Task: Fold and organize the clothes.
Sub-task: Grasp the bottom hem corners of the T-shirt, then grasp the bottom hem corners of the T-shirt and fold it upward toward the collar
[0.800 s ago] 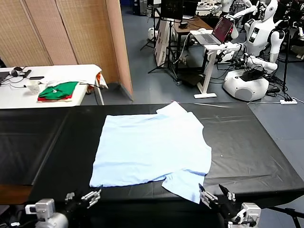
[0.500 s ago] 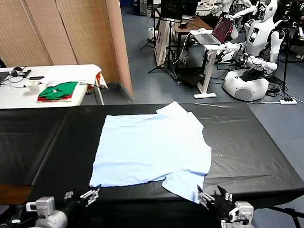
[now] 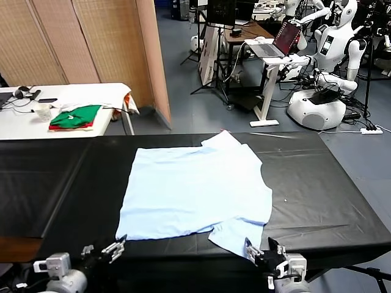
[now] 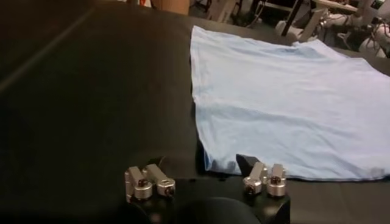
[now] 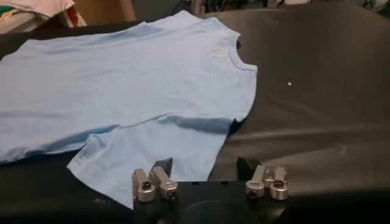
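Note:
The pale light-blue T-shirt (image 3: pixel 195 183) lies spread flat on the black table (image 3: pixel 317 189), one sleeve at the far edge and the other sleeve (image 3: pixel 235 235) at the near edge. My left gripper (image 3: pixel 114 249) hovers open at the near edge by the shirt's near-left hem corner (image 4: pixel 210 159); in the left wrist view that corner lies just ahead, between the tips of my left gripper (image 4: pixel 200 163). My right gripper (image 3: pixel 259 252) is closing at the near sleeve. In the right wrist view the sleeve (image 5: pixel 152 152) reaches in between the fingers of my right gripper (image 5: pixel 203 165).
A white side table (image 3: pixel 91 91) at the back left carries folded green and red garments (image 3: pixel 74 116). A wooden screen (image 3: pixel 91 36) stands behind it. Past the table's far edge are a laptop stand (image 3: pixel 272 55) and white robots (image 3: pixel 324 67).
My right gripper has barely moved and is now closing at the near sleeve. My left gripper has shifted only slightly. The shirt lies as before.

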